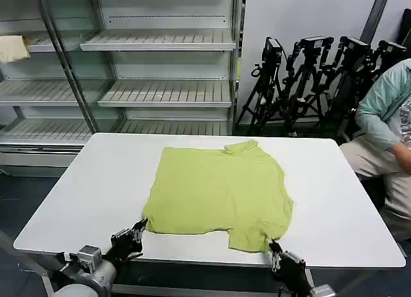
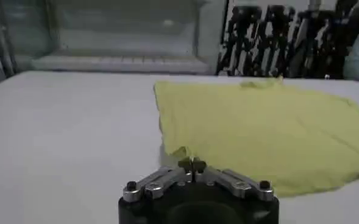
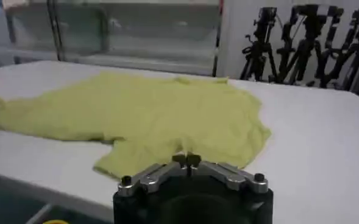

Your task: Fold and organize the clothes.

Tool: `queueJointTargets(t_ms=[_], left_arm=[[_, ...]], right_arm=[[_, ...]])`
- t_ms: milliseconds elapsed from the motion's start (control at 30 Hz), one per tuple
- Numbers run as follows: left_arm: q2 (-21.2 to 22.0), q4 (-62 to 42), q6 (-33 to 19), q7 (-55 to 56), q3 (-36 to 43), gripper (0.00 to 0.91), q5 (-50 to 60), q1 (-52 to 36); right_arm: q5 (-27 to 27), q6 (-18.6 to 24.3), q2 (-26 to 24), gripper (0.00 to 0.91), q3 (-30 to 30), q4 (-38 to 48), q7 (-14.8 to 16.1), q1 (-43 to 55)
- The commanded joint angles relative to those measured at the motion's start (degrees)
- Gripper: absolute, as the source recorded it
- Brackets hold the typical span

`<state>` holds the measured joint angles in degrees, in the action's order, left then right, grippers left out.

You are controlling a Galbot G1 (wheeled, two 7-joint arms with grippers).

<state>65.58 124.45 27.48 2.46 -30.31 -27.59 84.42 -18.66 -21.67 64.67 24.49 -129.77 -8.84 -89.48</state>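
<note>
The clothes are one lime-green short-sleeved shirt (image 1: pixel 218 188) on the white table (image 1: pixel 83 194), its near side lifted off it by both my grippers, collar toward the right side. My left gripper (image 1: pixel 139 229) is above the near table edge, shut on the shirt's near left hem corner. In the left wrist view that gripper (image 2: pixel 192 164) pinches a small puckered tip of the shirt (image 2: pixel 270 134). My right gripper (image 1: pixel 275 248) is at the near right, shut on the edge of the near sleeve. In the right wrist view its closed tips (image 3: pixel 186 159) bite the rim of the shirt (image 3: pixel 155 115).
Empty glass-fronted shelves (image 1: pixel 160 92) stand behind the table, with a pale cream cloth (image 1: pixel 13 48) on a shelf at the upper left. Black tripods (image 1: pixel 308 79) are grouped at the back right. A seated person (image 1: pixel 385 130) is beside the table's right edge.
</note>
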Motion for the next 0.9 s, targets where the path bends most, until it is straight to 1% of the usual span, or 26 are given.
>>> queueJointTargets(t_ms=[33,100,267,467,733,900], left_arm=[[0.3,-6.9,-2.5,4.0,2.5,0.010,-6.2,-13.8],[0.3,-8.9,-2.4,4.1,3.1,0.010,-6.4,-16.0],[-0.3,-12.4,-1.5,4.4,4.3,0.010,-8.5,-19.9],[-0.3,-16.4,-0.8,4.2,6.2,0.010,-8.8,-22.5],[-0.2,-17.6,-0.5,3.7,7.5,0.010,-8.3,-23.2],[-0.2,-18.4,-0.6,3.7,7.2,0.010,-8.3,-23.5]], right_arm=[[-2.4,-3.9,0.1,0.000,-0.7,5.9,-0.7,14.2],[-2.6,-4.7,0.4,0.000,-2.3,8.7,-0.6,18.4],[-2.2,-5.2,0.5,0.000,-4.7,13.5,0.3,23.6],[-1.3,-5.0,0.6,0.000,-6.1,17.9,1.7,26.7],[-0.9,-4.5,1.3,0.000,-6.8,21.8,2.8,29.8],[-0.2,-3.9,1.4,0.000,-7.3,23.8,4.4,31.2]])
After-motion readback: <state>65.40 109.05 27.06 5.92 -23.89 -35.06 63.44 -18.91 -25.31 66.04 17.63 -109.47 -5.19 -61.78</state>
